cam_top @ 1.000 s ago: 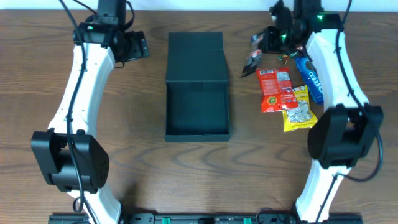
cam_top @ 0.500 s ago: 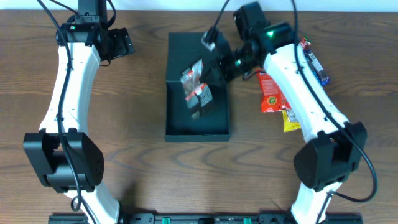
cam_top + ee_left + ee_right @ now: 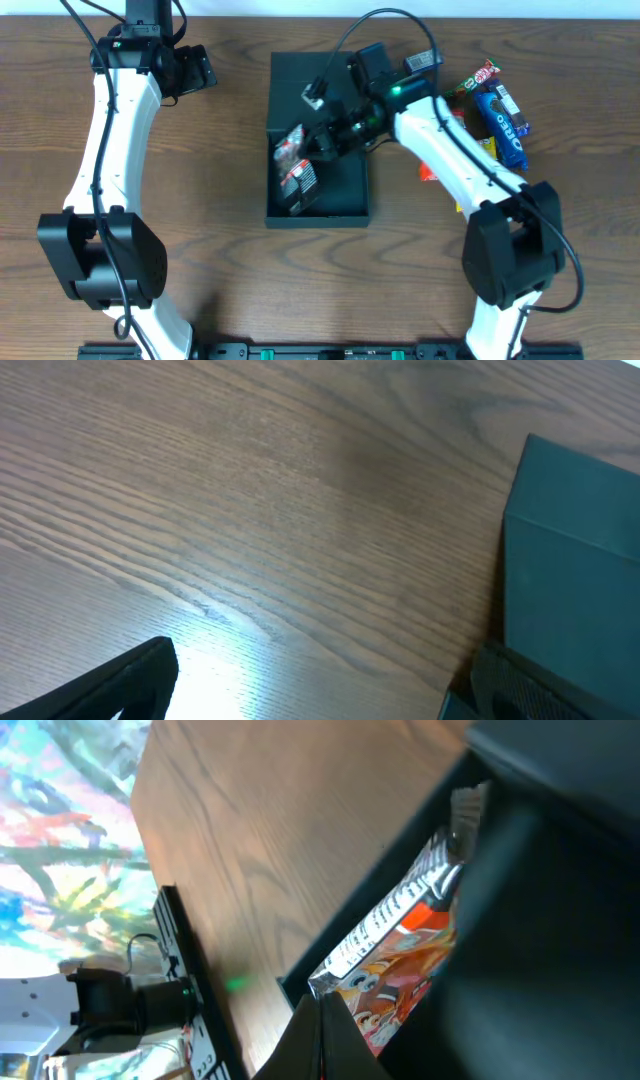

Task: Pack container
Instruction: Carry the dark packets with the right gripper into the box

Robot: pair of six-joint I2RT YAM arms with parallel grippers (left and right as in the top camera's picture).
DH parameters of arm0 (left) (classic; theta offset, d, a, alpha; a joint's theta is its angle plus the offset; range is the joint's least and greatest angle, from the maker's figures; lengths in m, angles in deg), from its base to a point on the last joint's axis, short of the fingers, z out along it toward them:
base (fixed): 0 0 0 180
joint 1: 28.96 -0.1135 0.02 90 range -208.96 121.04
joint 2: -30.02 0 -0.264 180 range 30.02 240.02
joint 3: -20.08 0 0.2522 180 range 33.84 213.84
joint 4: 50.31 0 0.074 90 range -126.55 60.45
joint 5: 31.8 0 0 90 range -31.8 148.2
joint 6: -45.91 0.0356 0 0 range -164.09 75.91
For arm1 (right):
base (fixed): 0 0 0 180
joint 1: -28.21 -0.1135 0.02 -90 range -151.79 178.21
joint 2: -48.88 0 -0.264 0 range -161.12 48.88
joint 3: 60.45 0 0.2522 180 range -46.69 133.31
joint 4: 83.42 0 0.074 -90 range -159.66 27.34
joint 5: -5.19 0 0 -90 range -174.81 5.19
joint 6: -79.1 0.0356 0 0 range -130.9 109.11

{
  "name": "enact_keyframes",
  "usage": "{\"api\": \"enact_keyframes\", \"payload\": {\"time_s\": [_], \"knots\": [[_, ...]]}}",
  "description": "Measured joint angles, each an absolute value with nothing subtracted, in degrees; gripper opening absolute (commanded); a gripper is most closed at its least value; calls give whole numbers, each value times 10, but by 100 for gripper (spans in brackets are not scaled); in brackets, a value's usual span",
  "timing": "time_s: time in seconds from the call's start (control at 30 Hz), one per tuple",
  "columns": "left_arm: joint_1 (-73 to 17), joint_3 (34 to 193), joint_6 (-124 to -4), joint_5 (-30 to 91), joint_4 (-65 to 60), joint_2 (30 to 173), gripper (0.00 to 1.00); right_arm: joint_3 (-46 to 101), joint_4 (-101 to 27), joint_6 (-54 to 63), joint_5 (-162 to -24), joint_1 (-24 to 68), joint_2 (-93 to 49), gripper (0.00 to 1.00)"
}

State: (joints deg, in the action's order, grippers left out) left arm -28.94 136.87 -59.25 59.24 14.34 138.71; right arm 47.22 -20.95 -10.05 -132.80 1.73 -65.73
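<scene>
While over the container (image 3: 316,216), right tool (image 3: 322,140) tight on a snack packet (image 3: 296,172); more packets (image 3: 503,108) partly under its arm (image 3: 440,142).

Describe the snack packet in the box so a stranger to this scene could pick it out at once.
Find the open teal box in the middle of the table. Inside, near its left wall, is a packet, silver with red and dark print. It alone is in the box; the blue packet and the rest lie on the table to the right.
</scene>
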Motion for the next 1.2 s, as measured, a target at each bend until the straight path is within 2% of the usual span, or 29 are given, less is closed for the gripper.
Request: {"api": "enact_keyframes", "payload": {"time_s": [0.23,0.27,0.3,0.33,0.4,0.47,0.6,0.83,0.9,0.97,1.03,1.1,1.17,1.2], "knots": [[-289,1369,-592,584,149,1387,95,470,-218,-53,-1276,-3,-712,1],[-289,1369,-592,584,151,1387,95,468,-216,-42,-1261,-3,-717,21],[-289,1369,-592,584,152,1387,95,467,-214,-31,-1246,-3,-720,65],[-289,1369,-592,584,153,1387,95,467,-211,-25,-1229,-2,-720,89],[-289,1369,-592,584,153,1387,95,467,-198,-16,-1195,-3,-720,98],[-289,1369,-592,584,154,1387,95,467,-179,-10,-1168,-3,-720,94],[-289,1369,-592,584,155,1387,95,467,-140,-5,-1130,-2,-720,68],[-289,1369,-592,583,155,1387,95,474,-91,1,-1014,-5,-720,4],[-289,1369,-592,583,157,1387,99,474,-95,3,-987,-13,-720,1],[-289,1369,-595,582,163,1387,83,474,-100,2,-966,-24,-722,1],[-290,1369,-593,577,171,1387,62,474,-106,2,-955,-33,-727,1],[-289,1368,-594,568,174,1387,36,474,-109,0,-948,-40,-734,1],[-289,1363,-594,557,173,1387,6,474,-110,-2,-937,-44,-740,1],[-289,1356,-593,550,172,1387,6,474,-110,-2,-931,-45,-743,1]]}}
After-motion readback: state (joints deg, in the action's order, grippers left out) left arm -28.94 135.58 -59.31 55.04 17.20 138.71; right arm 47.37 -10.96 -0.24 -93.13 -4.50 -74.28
